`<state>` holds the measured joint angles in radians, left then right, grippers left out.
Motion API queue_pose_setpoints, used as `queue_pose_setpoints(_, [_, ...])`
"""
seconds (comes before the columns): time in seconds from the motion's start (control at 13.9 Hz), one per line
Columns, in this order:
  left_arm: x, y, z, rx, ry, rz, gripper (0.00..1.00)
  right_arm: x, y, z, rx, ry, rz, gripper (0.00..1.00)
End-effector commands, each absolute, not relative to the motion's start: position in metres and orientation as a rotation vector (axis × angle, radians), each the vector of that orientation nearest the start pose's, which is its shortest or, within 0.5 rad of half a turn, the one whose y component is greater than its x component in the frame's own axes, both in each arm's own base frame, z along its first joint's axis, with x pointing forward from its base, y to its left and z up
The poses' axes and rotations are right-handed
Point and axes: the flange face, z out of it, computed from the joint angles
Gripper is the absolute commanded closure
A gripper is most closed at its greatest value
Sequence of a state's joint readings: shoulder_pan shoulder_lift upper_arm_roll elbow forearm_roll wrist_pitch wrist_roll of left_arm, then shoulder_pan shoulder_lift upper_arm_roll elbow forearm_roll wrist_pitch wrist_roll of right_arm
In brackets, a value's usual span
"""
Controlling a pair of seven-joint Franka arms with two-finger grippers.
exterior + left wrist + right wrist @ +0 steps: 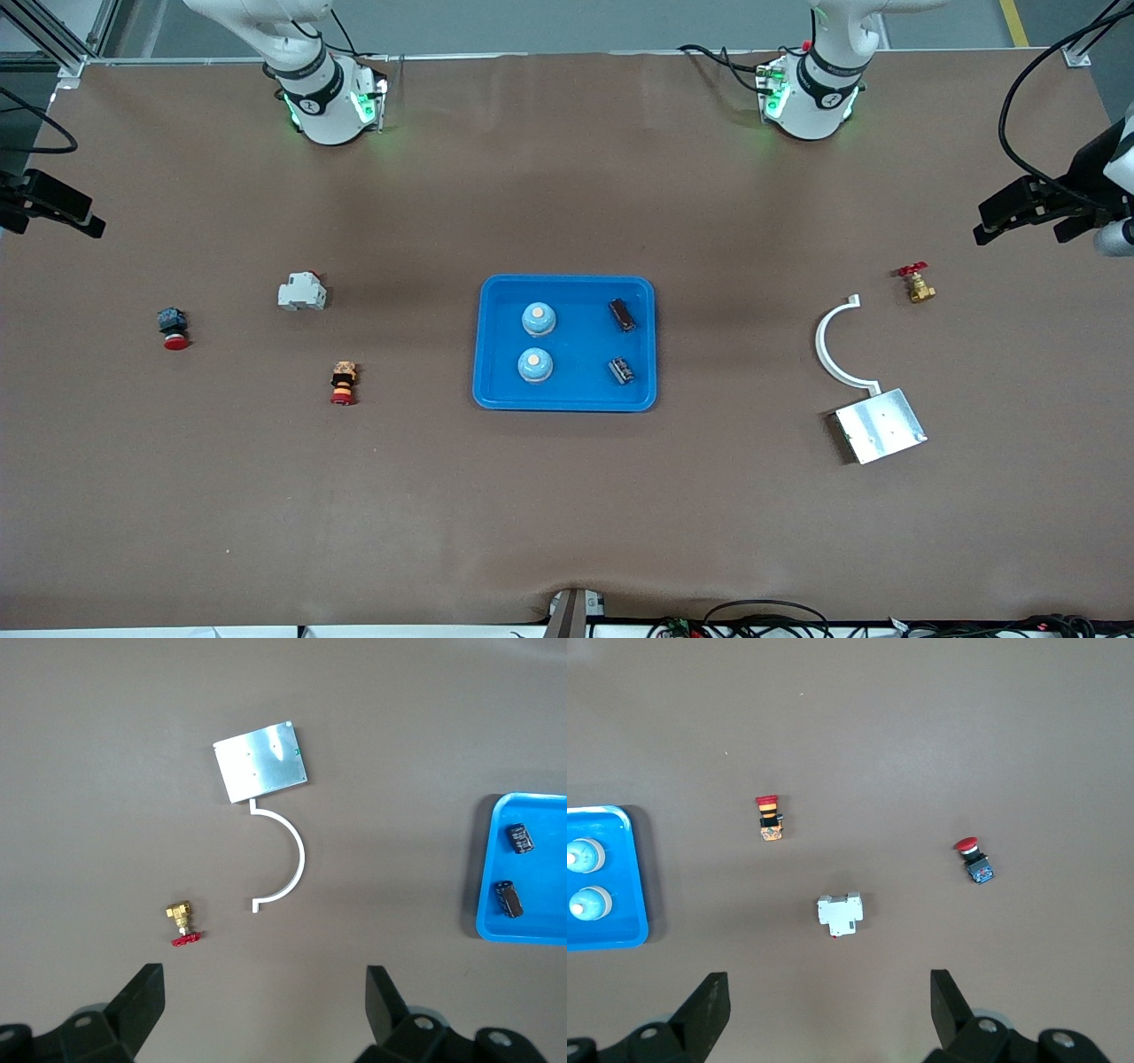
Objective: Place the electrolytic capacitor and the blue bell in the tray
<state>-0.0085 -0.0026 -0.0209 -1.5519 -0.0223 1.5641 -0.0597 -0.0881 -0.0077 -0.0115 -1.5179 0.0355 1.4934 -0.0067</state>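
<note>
The bright blue tray (576, 346) lies at the middle of the table. In it sit two blue bells (539, 319) (535, 365) on the side toward the right arm's end. Two dark electrolytic capacitors (622, 315) (621, 370) lie on the side toward the left arm's end. My left gripper (264, 983) hangs open and empty over bare table at the left arm's end, with the tray's edge (545, 877) and both capacitors (520, 836) in its view. My right gripper (828, 985) hangs open and empty over the right arm's end, seeing the bells (585, 856).
Toward the left arm's end lie a brass valve with a red handle (917, 283), a white half-ring bracket (833, 346) and a metal plate (880, 425). Toward the right arm's end stand a white breaker (302, 291), a red push button (174, 327) and an orange-and-red button (343, 382).
</note>
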Motion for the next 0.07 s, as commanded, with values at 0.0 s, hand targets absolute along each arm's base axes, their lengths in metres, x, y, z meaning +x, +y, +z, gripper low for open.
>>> queue_pose_setpoints(0.0, [0.5517, -0.0180, 0.6367, -3.143, -0.043, -0.014, 0.00, 0.5308, -0.0530, 0.6478, -3.093, 0.128, 0.026, 0.00])
